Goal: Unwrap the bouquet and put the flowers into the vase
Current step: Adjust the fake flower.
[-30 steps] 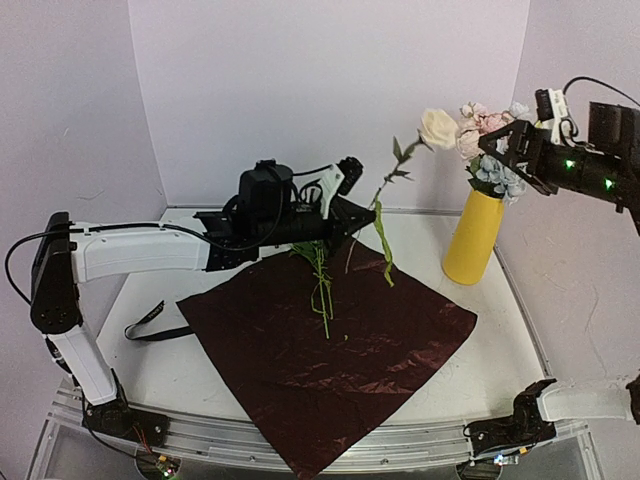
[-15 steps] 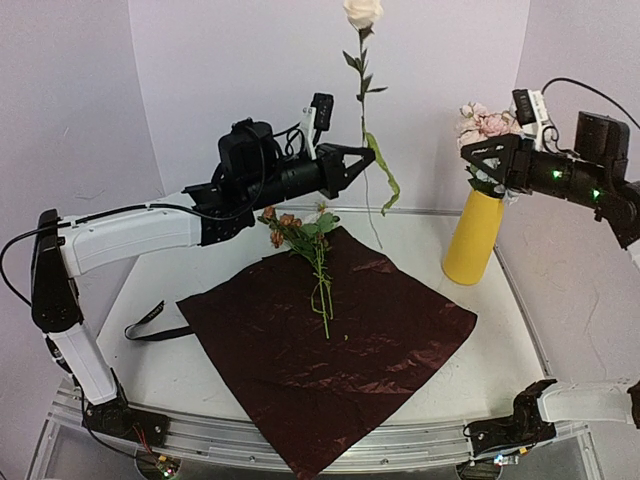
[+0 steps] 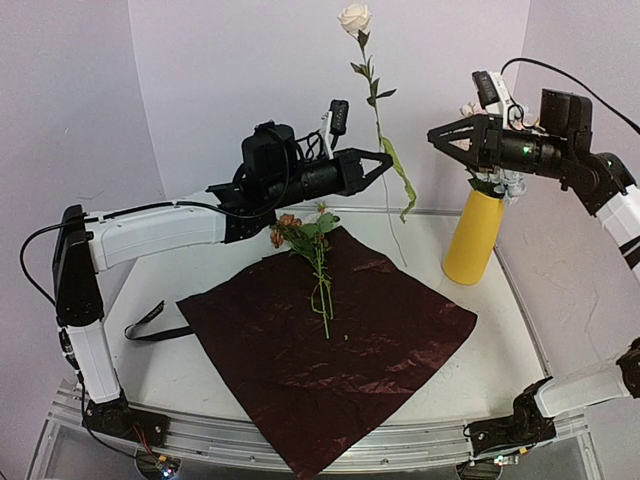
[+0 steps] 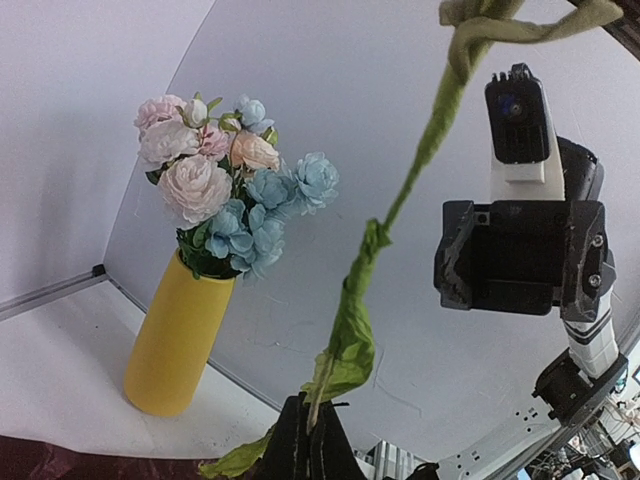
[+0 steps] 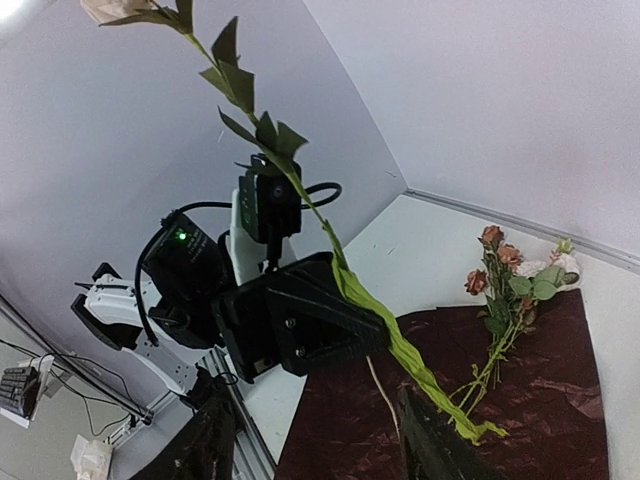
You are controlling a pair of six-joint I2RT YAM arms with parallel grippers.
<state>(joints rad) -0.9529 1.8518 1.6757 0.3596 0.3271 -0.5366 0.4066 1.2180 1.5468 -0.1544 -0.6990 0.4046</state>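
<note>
the left fingers (image 3: 368, 166) are pressed together on the stem of a white rose (image 3: 354, 18), gripping it low down, so the bloom stands high above the bench (image 3: 150, 290). a long limp green leaf (image 3: 400, 185) hangs from the stem just past them. the right fingers (image 3: 455, 126) stand apart and point toward the rose from the vase side, near the hanging leaf, with nothing clamped. in the right wrist view the leaf's lower end lies by 1 of the 2 fingers; whether it touches cannot be told. the mustard vase (image 3: 472, 240) stands on the bench beneath the right arm and holds pink, cream and blue flowers (image 4: 215, 195). a spray of rust-orange flowers (image 3: 300, 232) lies on the flat dark red wrap (image 3: 340, 350), a black ribbon (image 3: 150, 322) at its left.
</note>
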